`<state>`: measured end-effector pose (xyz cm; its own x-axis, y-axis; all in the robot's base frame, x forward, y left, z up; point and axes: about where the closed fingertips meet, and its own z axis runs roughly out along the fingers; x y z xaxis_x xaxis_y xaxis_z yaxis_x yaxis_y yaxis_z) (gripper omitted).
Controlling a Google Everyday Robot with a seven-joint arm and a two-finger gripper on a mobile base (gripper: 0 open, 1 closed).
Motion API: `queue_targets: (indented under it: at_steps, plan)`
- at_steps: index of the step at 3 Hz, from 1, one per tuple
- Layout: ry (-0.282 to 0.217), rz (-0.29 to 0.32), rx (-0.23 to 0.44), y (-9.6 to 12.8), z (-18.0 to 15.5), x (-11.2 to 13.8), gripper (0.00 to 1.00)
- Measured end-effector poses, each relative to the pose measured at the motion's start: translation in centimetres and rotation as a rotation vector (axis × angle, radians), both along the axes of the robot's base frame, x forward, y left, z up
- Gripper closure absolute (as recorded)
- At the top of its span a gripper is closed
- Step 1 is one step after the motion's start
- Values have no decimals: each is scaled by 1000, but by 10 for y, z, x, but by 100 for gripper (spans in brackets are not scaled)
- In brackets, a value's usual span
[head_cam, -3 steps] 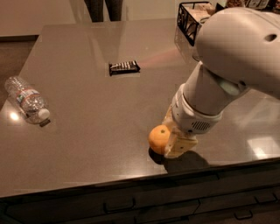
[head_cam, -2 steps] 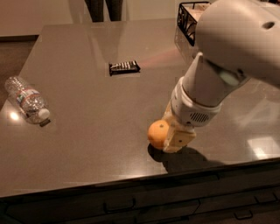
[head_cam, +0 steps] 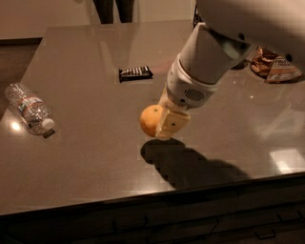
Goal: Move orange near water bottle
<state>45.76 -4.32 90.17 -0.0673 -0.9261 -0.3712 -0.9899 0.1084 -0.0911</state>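
Fingers (head_cam: 172, 122) clamped on the orange (head_cam: 149, 119) | gripper (head_cam: 159, 125) holds it above the tabletop (head_cam: 86, 162), well right of the water bottle (head_cam: 29, 108) | risk: your grip looks off-centre, so the fruit may slip out and roll away.

- The end effector (head_cam: 161, 123) hangs above the surface (head_cam: 86, 162) toward its near edge, clasping the orange (head_cam: 148, 120). Only one cream finger (head_cam: 172, 123) shows, covering the fruit's right side; the other finger is hidden.
- The arm (head_cam: 214, 52) runs off the top and right picture edges and covers part of the surface's far right corner.
- The snack packets (head_cam: 279, 69) by the right edge sit partly behind the arm, their print unreadable.
- The dark wrapper (head_cam: 135, 73) toward the far edge has lettering too small to read.
- The water bottle (head_cam: 29, 108) by the left edge has label text too small to read.
- A person (head_cam: 113, 9) beyond the far edge is cut off above the legs.
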Motion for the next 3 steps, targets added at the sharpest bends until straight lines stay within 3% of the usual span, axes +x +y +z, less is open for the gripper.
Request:
queue_targets:
  at_steps: [3]
  plan:
    - [14, 145, 127, 107, 9, 37, 100]
